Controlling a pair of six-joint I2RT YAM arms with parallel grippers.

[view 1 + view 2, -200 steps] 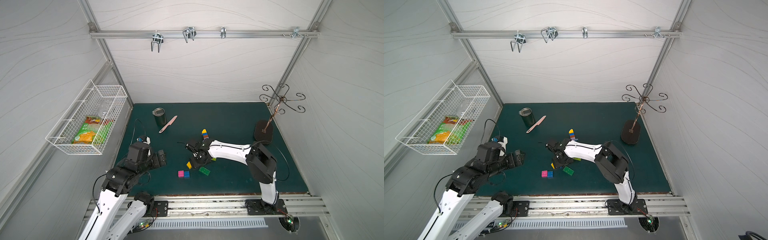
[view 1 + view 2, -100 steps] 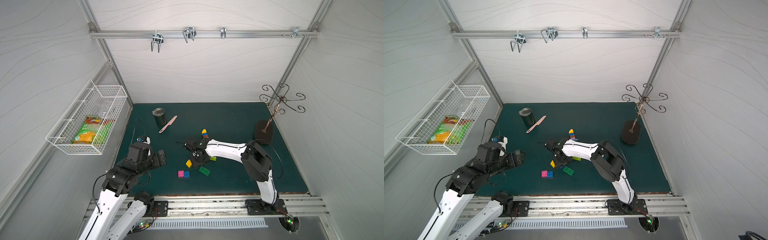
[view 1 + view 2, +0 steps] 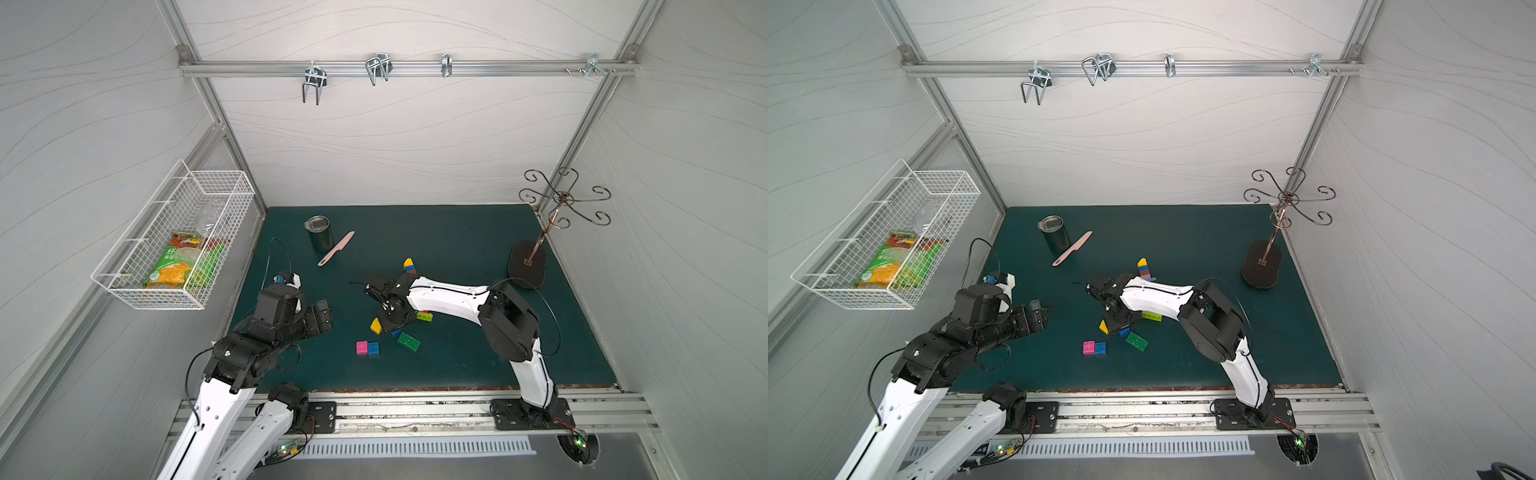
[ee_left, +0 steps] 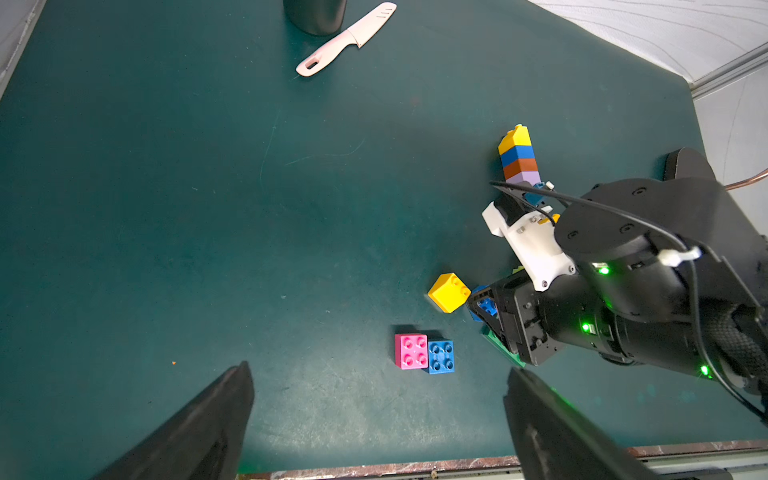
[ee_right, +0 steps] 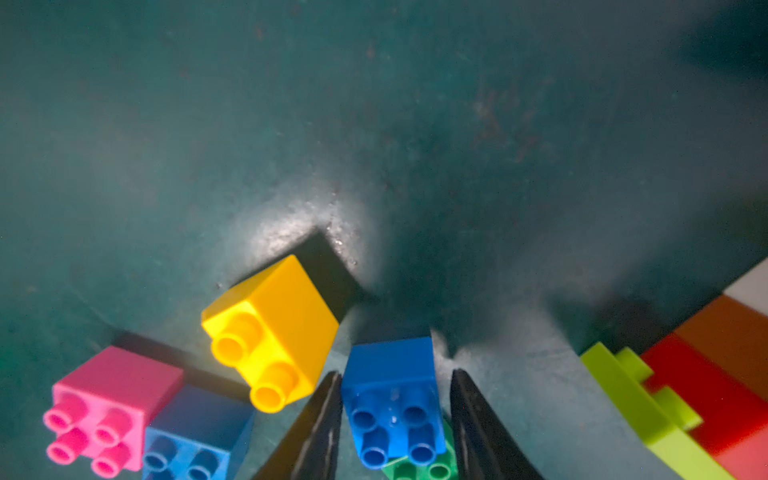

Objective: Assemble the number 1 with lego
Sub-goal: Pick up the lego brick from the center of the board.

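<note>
step: grasping the blue brick (image 5: 392,395), probably meant for the part-built stack (image 4: 517,160)
right gripper (image 5: 395,374): narrow, straddling the brick; one finger at its side, a sliver of gap at the other; not yet clamped
left gripper (image 4: 378,368): wide, empty
hazard: yellow brick (image 5: 270,332) just outside one finger
next: finish the close, lift straight up

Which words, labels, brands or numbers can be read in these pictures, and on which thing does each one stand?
Snack bag in the wire basket: printed characters, too small and blurred to read.
Blue brick, yellow brick: no writing visible.
Tumbler, pink knife: no writing visible.
Nothing can be quoted with certainty.
</note>
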